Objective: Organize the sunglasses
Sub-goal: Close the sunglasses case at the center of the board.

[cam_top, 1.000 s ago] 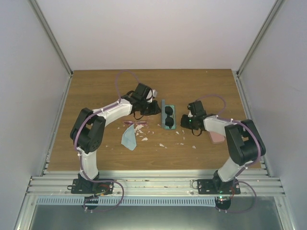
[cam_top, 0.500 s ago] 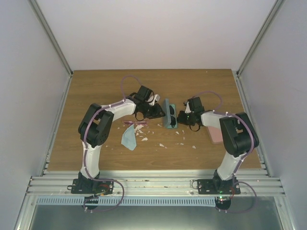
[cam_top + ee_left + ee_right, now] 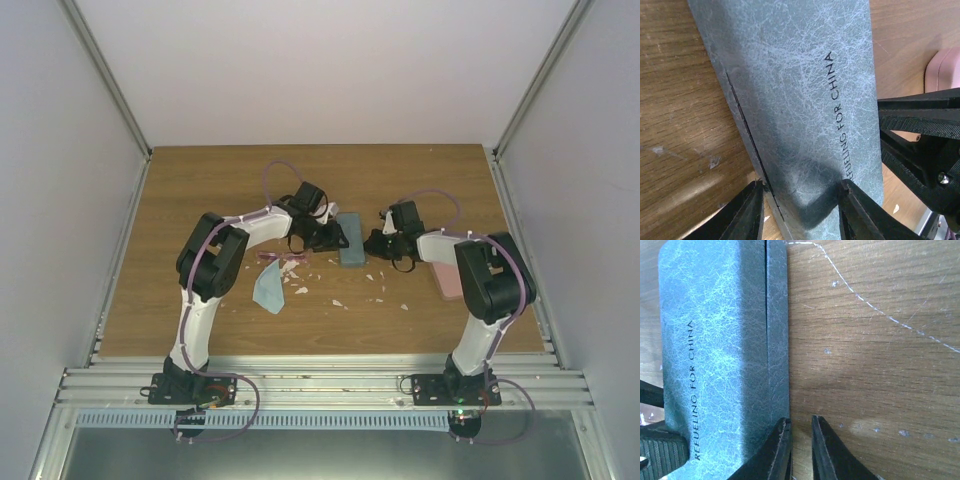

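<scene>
Blue-grey case (image 3: 350,240) flanked by inward-reaching arms (image 3: 215,262): left gripper (image 3: 800,205) parted, right gripper (image 3: 800,435) nearly closed.

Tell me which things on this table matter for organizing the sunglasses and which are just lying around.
For the job: pink sunglasses, not in any case; blue-grey case, closed, mid-table; pink case, probably theirs, off to the right.
Lying about: light blue cloth; white scraps.

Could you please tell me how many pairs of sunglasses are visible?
1: the pink-framed sunglasses lie next to the light blue cloth, left of the closed blue-grey case. Another pair may be hidden inside that case.
</scene>
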You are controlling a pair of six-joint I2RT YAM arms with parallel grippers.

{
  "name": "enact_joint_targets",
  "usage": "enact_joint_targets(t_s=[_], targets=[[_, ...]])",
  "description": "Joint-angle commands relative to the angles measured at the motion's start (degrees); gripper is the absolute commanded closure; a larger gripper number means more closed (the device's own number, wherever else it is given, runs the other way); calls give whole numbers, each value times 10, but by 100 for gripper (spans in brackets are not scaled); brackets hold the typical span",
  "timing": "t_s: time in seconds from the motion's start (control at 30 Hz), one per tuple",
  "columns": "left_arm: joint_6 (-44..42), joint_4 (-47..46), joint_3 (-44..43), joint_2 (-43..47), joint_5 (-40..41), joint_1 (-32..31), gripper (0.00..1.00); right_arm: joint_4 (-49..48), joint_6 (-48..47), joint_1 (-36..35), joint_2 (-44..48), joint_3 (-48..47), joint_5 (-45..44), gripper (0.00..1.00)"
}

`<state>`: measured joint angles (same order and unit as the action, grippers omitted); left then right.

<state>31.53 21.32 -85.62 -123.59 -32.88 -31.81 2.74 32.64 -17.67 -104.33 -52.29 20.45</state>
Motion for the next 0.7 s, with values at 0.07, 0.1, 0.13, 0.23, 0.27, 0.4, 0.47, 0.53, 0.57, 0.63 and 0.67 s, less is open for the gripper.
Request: enact_joint_targets(t_s=[0.07,0.1,0.13,0.23,0.27,0.4,0.47,0.53,0.57,0.63,0.67], targets=[[-18,27,-21,-4,23,-12,59,53,10,-9,45,10,-81,83],[-20,30,-22,1,29,-12,59,63,10,-9,60,9,-100,81],[-21,29,-23,10,36,-11,59,74,6,-9,75,8,-118,78],[-21,16,-13,55,73,-11,59,105,-10,-23,115,-4,-163,64],[-18,9,-6,74,93,-11,58,115,-17,-33,124,-10,-176,54],[2,-22,46,177,197,-11,49,143,-38,-86,129,-36,-238,24],[15,-34,80,228,242,-9,42,151,-39,-115,117,-49,-264,12],[27,-41,119,276,275,-6,37,165,-36,-139,91,-70,-288,1],[30,-44,136,298,287,-3,35,171,-34,-150,82,-80,-300,1],[40,-48,167,339,303,3,32,186,-26,-166,49,-100,-323,0],[43,-48,181,357,308,7,31,194,-21,-171,34,-108,-333,0]])
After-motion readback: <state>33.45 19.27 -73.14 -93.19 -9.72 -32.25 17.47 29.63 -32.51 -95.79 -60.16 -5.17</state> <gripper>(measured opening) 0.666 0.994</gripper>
